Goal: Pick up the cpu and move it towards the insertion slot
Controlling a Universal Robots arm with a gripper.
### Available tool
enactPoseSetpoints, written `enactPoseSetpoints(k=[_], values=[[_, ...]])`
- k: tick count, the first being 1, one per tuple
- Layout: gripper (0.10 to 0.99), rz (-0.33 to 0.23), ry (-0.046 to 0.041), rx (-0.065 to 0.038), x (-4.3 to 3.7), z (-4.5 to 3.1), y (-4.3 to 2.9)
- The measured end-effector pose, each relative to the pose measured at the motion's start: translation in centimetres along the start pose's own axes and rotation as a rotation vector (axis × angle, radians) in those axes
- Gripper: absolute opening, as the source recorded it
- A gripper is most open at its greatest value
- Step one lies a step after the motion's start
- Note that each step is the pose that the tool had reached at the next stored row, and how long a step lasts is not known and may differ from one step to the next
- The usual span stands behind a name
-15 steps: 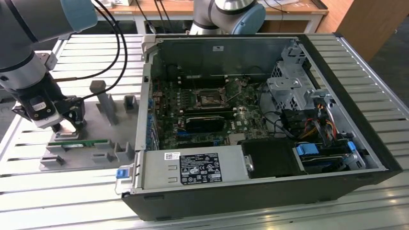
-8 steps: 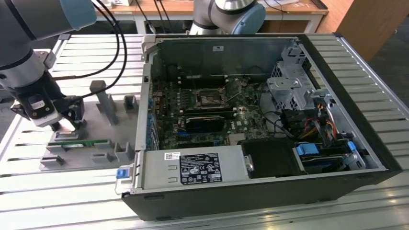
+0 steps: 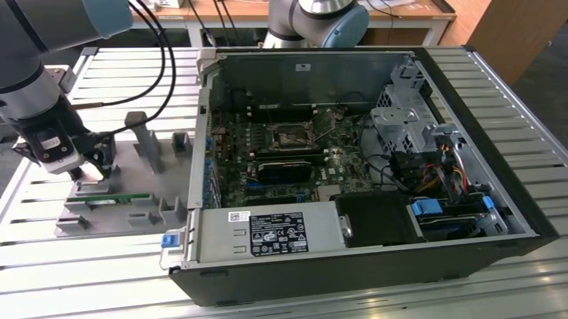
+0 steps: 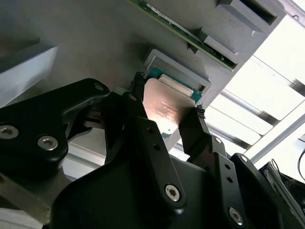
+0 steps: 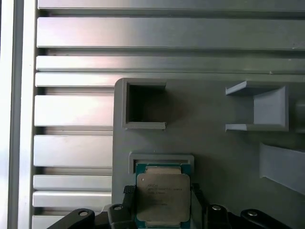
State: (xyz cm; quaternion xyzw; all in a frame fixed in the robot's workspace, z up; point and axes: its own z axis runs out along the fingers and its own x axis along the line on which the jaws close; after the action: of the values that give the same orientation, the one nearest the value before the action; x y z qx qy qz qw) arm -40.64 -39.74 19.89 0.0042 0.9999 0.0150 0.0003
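The cpu, a silvery square chip with a green rim, lies in a shallow grey nest on the grey fixture plate. My gripper stands low over that nest at the exterior view's left. In both wrist views its two black fingers press against opposite edges of the cpu, so the gripper is shut on it. I cannot tell whether the chip has left the nest. The insertion slot, a shiny square socket, sits on the motherboard inside the open computer case, well to the exterior view's right of the gripper.
A green memory stick rests in holders on the fixture plate beside the gripper. Grey upright posts rise from the plate. The case wall stands between plate and motherboard. Another robot arm stands behind the case.
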Motion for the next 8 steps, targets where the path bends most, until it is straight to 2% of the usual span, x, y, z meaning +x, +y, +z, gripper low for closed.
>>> enactPoseSetpoints(k=[8], values=[[0.541, 0.000, -0.0002, 0.000, 0.00, -0.67, 0.03]])
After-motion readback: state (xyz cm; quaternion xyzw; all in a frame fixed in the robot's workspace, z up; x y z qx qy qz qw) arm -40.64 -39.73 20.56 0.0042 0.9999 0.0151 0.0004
